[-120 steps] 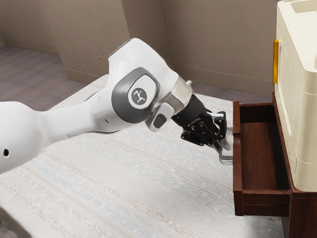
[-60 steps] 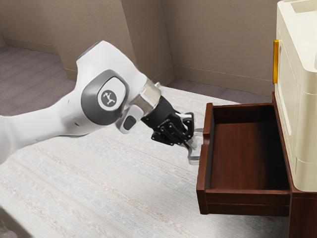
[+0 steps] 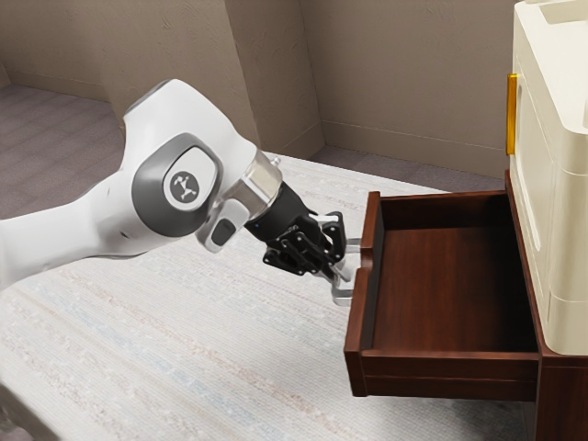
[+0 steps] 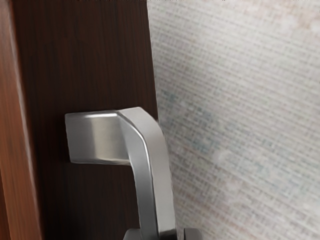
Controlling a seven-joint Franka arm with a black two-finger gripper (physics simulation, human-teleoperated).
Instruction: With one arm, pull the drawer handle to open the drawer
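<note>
A: Clock face as in the exterior view, centred on the gripper [image 3: 336, 269]. State of grip?
B: Fingers [image 4: 132, 235] closed on the drawer handle [image 3: 342, 296], one either side of the metal bar.
A: Handle's position?
B: On the outer face of the drawer front [image 3: 359, 317]. In the wrist view: flat foot on dark wood, one bend, then the bar running between the fingers.
A: Arm [image 3: 152, 197]?
B: White, coming in from 9 o'clock, gripper tilted down toward the handle.
A: Next out?
B: Drawer [image 3: 436, 294], between 3 and 4 o'clock. Red-brown wood, standing well open, its inside bare.
A: Beneath the arm?
B: Pale woven surface [image 3: 193, 340], faintly striped, at 8 o'clock.
A: Farther?
B: Wooden case [image 3: 563, 400] at 4 o'clock. Cream cabinet [image 3: 565, 211] above it, between 2 and 3. Yellow strip [image 3: 512, 115] on its side, 2 o'clock.
A: Farthest?
B: Brown wall [image 3: 395, 73], 1 o'clock. Purplish floor [image 3: 46, 138], 10 o'clock.
</note>
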